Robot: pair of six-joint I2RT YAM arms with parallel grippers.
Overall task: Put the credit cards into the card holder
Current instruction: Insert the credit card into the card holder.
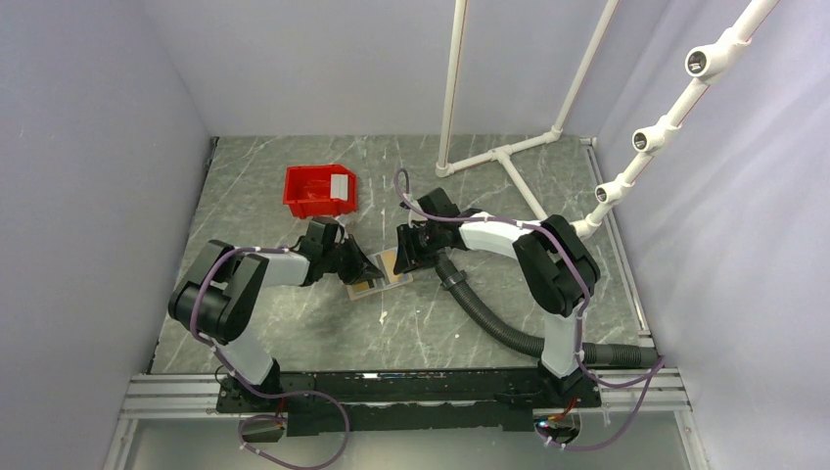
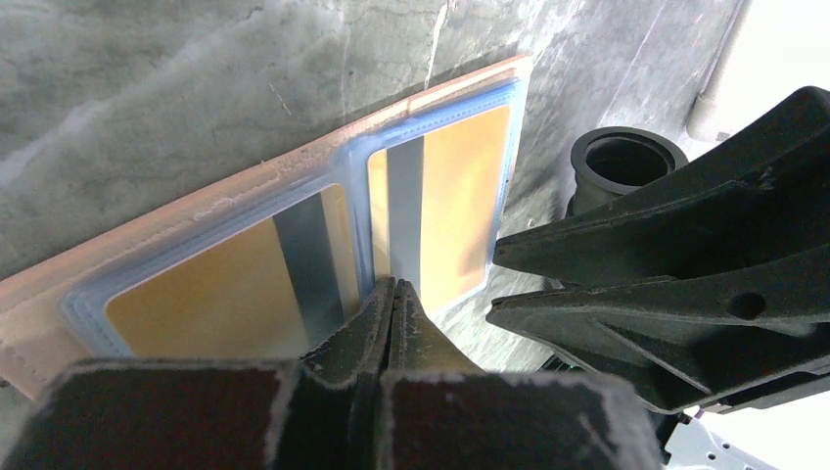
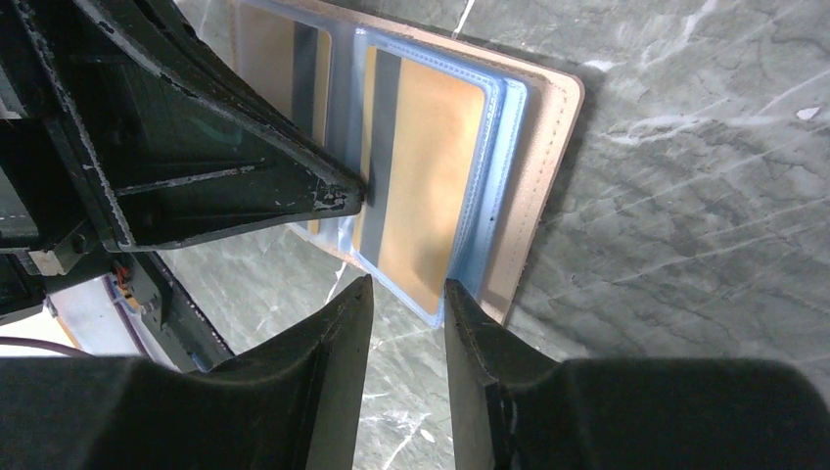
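The card holder [image 1: 368,287] lies open on the marble table, a tan cover [image 2: 147,235] [image 3: 548,147] with clear blue-tinted sleeves. Two gold-brown credit cards with grey stripes sit in the sleeves, one on the left page [image 2: 196,304] [image 3: 264,49] and one on the right page [image 2: 460,196] [image 3: 426,176]. My left gripper [image 2: 393,286] [image 1: 377,271] is shut, and its tip presses on the sleeves at the holder's fold. My right gripper [image 3: 408,289] [image 1: 403,257] is open. The near corner of the right sleeve lies just past its fingertips.
A red bin [image 1: 318,189] stands behind the left arm. A black corrugated hose [image 1: 489,313] [image 2: 626,162] runs across the table just right of the holder. A white pipe frame [image 1: 499,152] stands at the back right. The two grippers are very close together.
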